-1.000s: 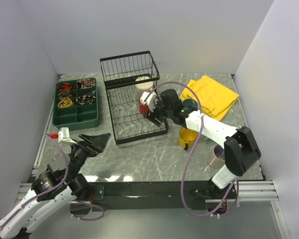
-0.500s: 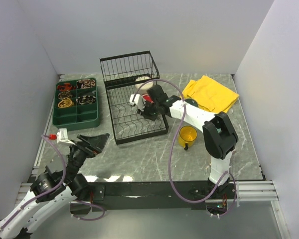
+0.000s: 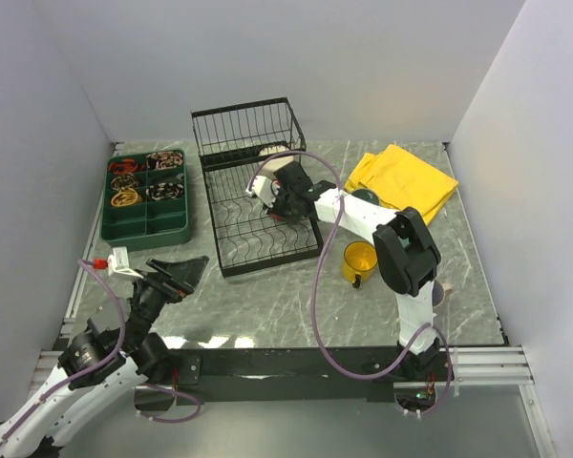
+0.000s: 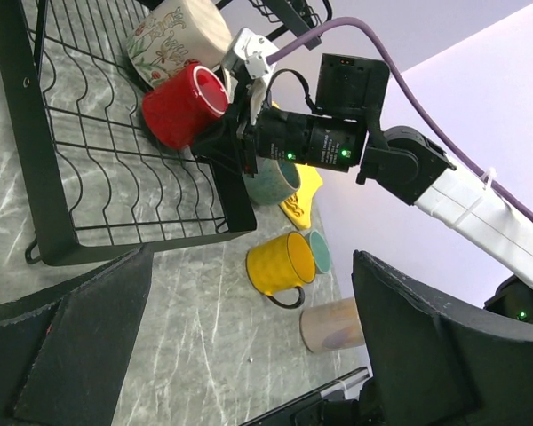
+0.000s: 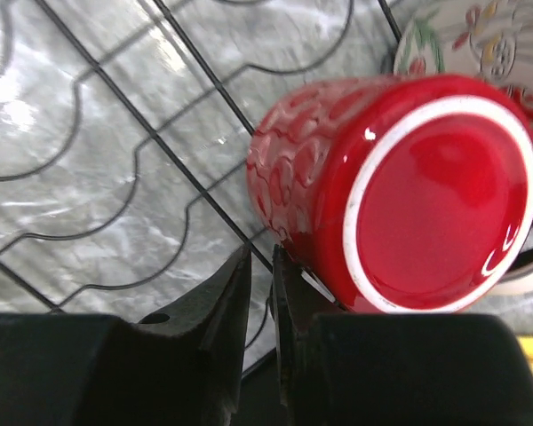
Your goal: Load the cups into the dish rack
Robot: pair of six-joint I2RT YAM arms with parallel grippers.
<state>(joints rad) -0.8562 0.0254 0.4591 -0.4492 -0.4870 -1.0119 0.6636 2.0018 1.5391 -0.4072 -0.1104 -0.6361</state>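
Note:
My right gripper [image 3: 275, 196] is over the black wire dish rack [image 3: 258, 234]. Its jaws are nearly closed and empty, beside the red mug [image 5: 400, 191]. The mug lies tilted on the rack wires [image 5: 186, 80], against the cream mug [image 4: 178, 35]. The yellow mug [image 3: 359, 260], the small teal mug [image 4: 318, 251] and the pinkish-beige mug [image 4: 338, 326] lie on the table to the right of the rack. The large teal mug [image 4: 275, 182] is to the right of my right gripper [image 4: 240, 133]. My left gripper [image 3: 177, 272] is open and empty, high near the rack's front left corner.
A dark green compartment tray [image 3: 145, 196] with small items sits left of the rack. A yellow cloth [image 3: 406, 181] lies at the back right. White walls close in three sides. My right arm's purple cable [image 3: 325, 277] loops over the table.
My right gripper has moved down and nearly closed beside the red mug. My left arm has hardly moved.

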